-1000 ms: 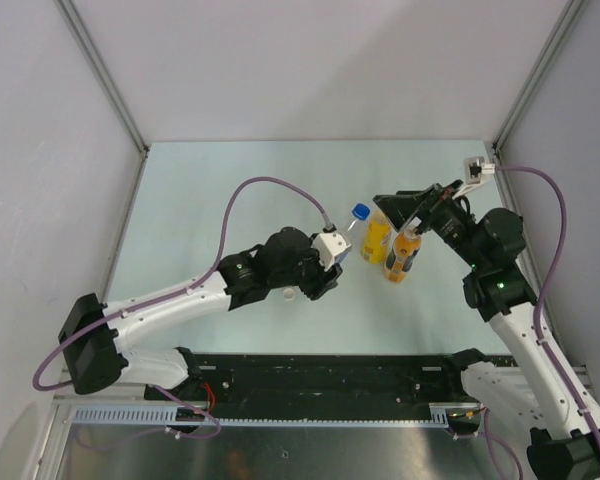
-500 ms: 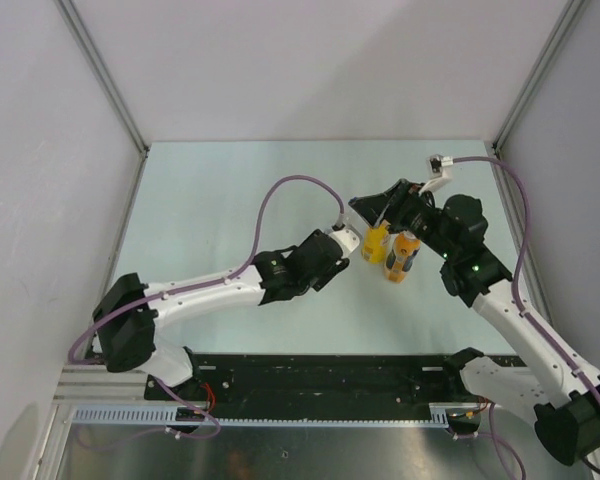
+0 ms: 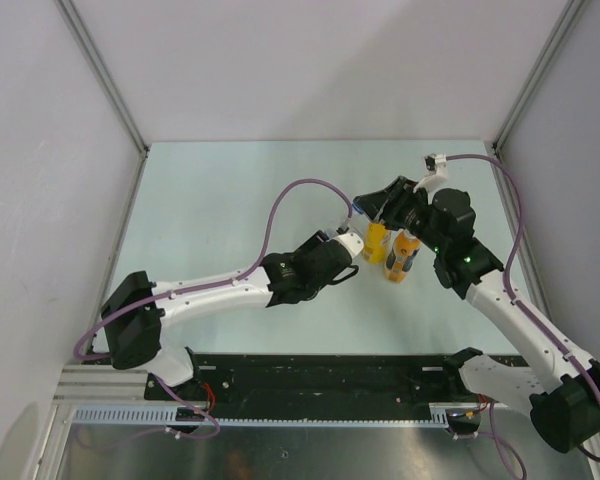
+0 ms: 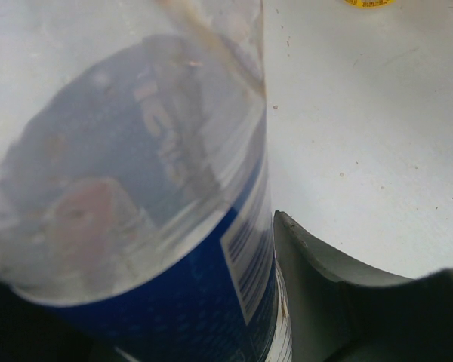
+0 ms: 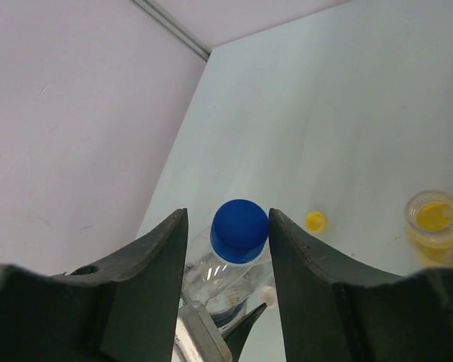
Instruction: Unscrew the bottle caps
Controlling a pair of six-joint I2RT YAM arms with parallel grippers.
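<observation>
1. The clear bottle [image 4: 136,151] fills the left wrist view out of focus. The left, top and bottom edges cut it off, and the print on its blue label [image 4: 211,309] is too blurred to read.
2. Only one finger [image 4: 317,279] of the left gripper [image 3: 356,238] shows there; the other is hidden behind the bottle.
3. A yellow thing [image 4: 368,2] is cut to a sliver by the top edge; what it is cannot be told.
4. In the right wrist view, the left gripper hides the clear bottle's lower body. The yellow bottle [image 5: 436,215] shows only its open mouth.
5. From above, the two grippers cover nearly all of the clear bottle. The label on the dark-labelled bottle [image 3: 403,257] is too small to read.
</observation>
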